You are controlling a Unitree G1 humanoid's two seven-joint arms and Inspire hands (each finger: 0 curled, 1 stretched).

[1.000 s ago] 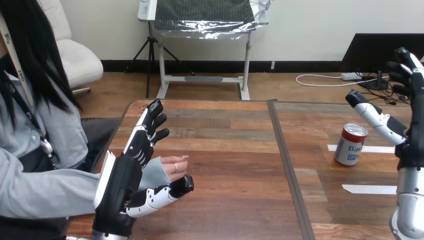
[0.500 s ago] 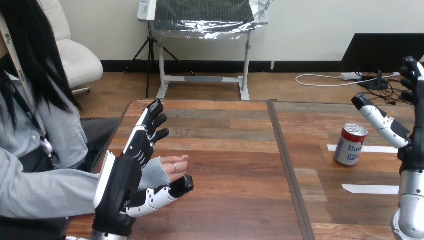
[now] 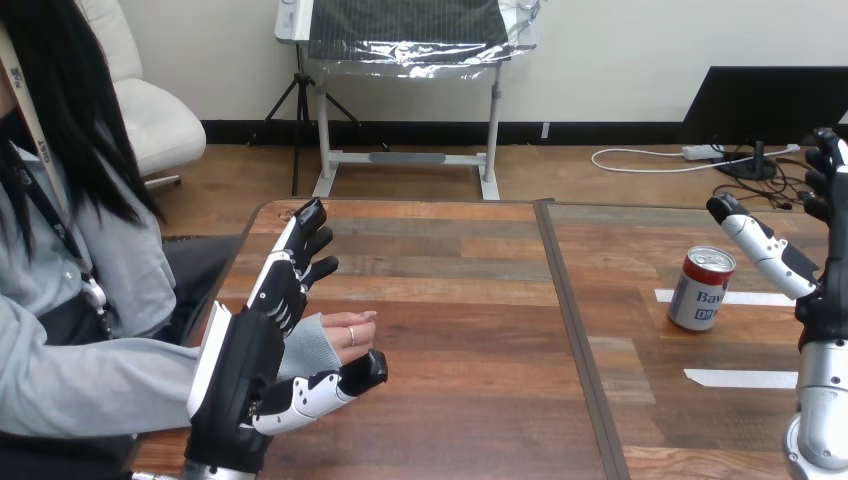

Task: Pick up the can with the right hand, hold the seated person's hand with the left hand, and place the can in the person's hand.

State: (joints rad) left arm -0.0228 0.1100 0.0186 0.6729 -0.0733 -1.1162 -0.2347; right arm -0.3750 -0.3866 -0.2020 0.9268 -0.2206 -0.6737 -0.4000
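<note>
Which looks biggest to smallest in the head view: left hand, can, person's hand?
1. left hand, clearly largest, though nearest the camera.
2. can.
3. person's hand, but it is partly hidden behind the left hand, so its rank against the can is unsure.

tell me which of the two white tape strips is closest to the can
The far strip, the one partly hidden behind the can. The other strip lies nearer the robot, well apart from the can.
</note>
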